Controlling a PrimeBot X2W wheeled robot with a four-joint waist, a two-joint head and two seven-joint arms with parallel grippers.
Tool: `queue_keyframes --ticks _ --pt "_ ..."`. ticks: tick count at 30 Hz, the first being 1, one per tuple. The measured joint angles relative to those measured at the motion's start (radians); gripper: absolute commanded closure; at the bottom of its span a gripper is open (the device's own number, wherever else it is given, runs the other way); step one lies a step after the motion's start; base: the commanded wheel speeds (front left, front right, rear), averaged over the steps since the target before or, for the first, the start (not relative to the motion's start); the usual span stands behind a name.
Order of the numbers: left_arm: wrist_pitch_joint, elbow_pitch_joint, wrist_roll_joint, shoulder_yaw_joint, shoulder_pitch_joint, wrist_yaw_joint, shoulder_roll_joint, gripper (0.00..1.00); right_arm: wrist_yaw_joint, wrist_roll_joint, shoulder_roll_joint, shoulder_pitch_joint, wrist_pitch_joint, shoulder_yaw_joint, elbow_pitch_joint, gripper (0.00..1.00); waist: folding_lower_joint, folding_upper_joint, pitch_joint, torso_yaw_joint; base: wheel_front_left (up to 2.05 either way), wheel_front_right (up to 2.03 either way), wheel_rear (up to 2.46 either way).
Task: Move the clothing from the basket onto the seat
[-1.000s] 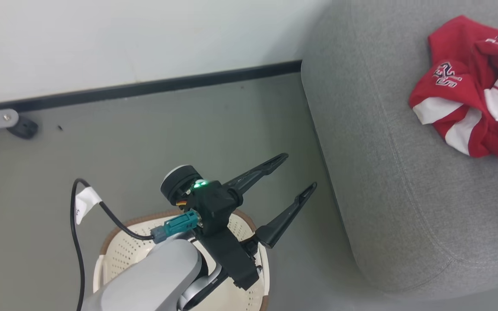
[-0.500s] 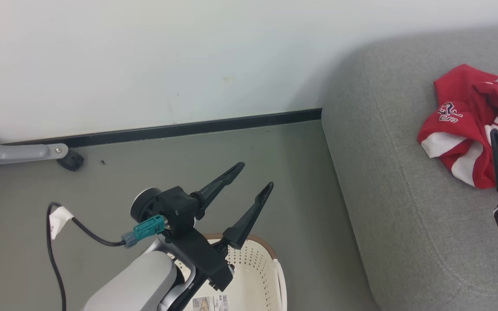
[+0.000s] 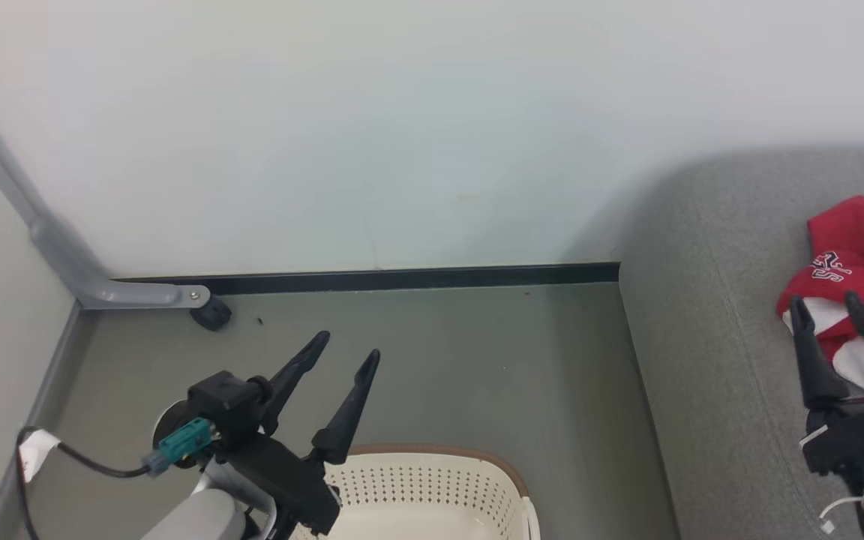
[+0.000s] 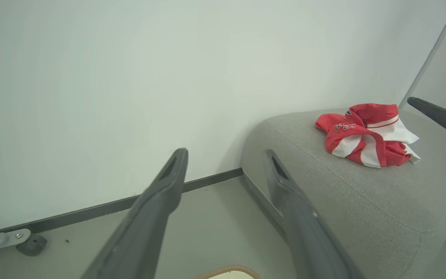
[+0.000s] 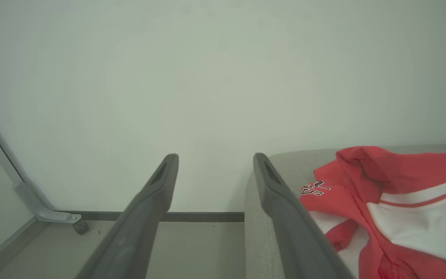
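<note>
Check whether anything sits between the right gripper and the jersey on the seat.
Nothing visible. The right gripper, jaws open and empty, is right by the red jersey lying on the grey seat.

The light is soft and even, quite bright, without glare. The white wall (image 3: 402,112) looks a little greenish. A weak shadow lies on it just left of the seat (image 3: 702,337). In my wrist views my near fingers (image 4: 153,217) look slightly blurred; far things are sharper.

Crumpled clothing (image 3: 852,244) on seat (image 3: 702,352) (basket (image 3: 424,486) seemingly floor-level)
</note>
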Motion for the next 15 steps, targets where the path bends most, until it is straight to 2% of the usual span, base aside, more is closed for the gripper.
queue_keyframes --ticks 4,15 --pt "0.0 -0.005 -0.021 0.076 0.091 0.044 0.034 0.0 -0.007 0.014 0.072 0.076 0.0 0.001 -0.071 0.0 0.0 -0.0001 -0.039 0.034 0.0 0.0 0.0" --pt "0.0 -0.035 -0.039 0.2 0.227 0.12 0.045 0.0 -0.026 0.0 0.12 0.195 0.0 0.004 -0.139 0.0 0.0001 0.0 -0.056 0.047 0.0 0.0 0.0"
